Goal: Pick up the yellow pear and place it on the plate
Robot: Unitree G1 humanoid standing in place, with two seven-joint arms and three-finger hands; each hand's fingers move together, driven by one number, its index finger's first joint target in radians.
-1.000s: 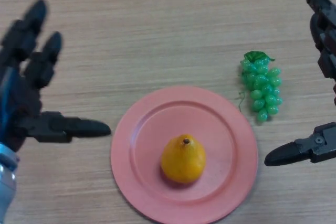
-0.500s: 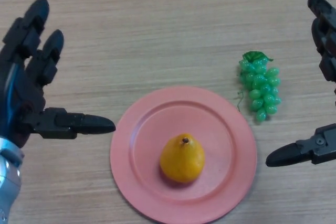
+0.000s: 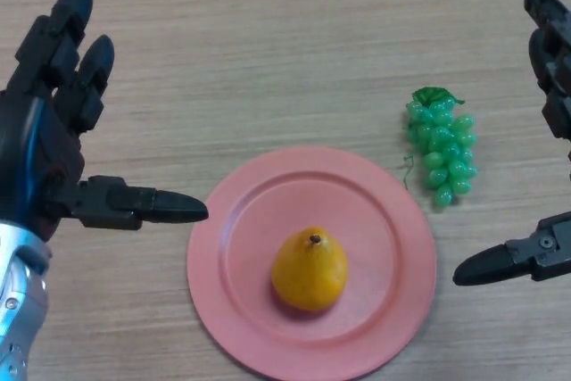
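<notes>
Yellow pear (image 3: 309, 269) upright on pink plate (image 3: 393, 220), near its centre. Left hand (image 3: 49, 144) beside plate's left rim, fingers spread, holding nothing. Right hand (image 3: 544, 256) at right edge, fingers apart. Green grapes (image 3: 442, 158) on wooden surface (image 3: 268, 60)

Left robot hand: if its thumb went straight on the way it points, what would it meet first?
Can't be told; the rim of the plate is just ahead of the left robot hand in the picture, but the hand's height above the table is unclear, so the thumb might meet the rim or pass over it.
</notes>
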